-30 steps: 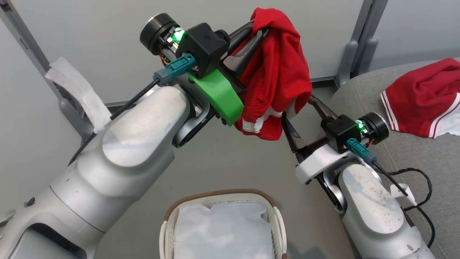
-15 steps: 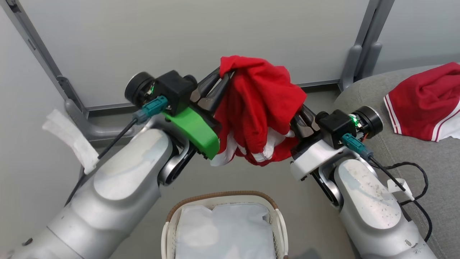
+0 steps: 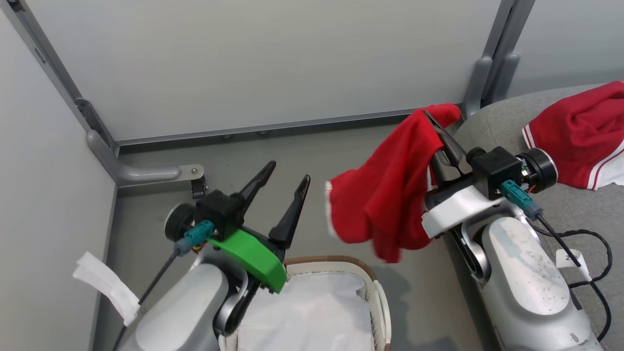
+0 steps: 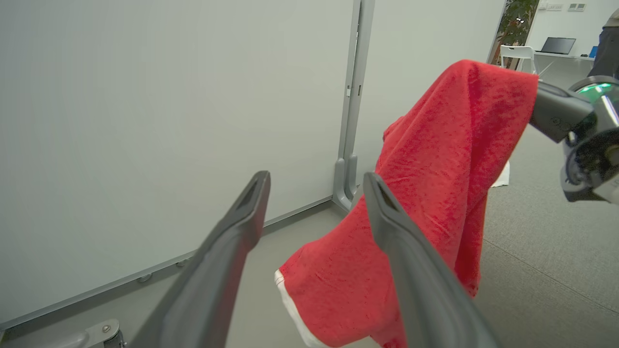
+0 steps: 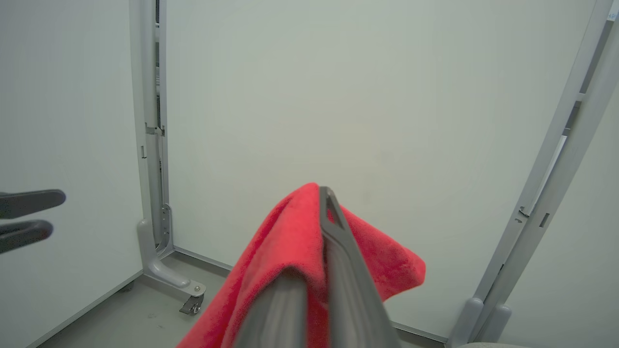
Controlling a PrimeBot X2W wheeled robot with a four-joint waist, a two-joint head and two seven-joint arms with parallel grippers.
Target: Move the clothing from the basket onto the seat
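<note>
the basket [image 3: 331, 261] sits at the bottom middle of the head view, nearest the robot. its white liner [image 3: 302, 312] lies flat inside, and no red cloth lies on the part in sight; the left arm [image 3: 185, 312] hides one corner. so the basket looks emptied.

just above it, in the lower left, the left gripper [image 3: 289, 171] has its two fingers spread wide with nothing between them. it probably sits low there to be out of the way.

right of the middle, the right gripper [image 3: 429, 118] has its fingers pressed together on a fold of one red garment [image 3: 390, 195], near the tips. the garment hangs in the air over the floor [image 3: 312, 151], touching neither basket nor seat. it is likely held high so the soft cloth does not drag, and by this arm because the seat is on that side.

the grey seat [image 3: 594, 209] is at the right edge, beside the right arm [image 3: 526, 273]. a second red garment [image 3: 575, 131] with white stripes lies on it in the upper right; that one is already where it should be. the pale wall [image 3: 273, 63] stands behind all.

counted: two red garments, one in the air and one on the seat; one basket; one seat; two grippers.
</note>
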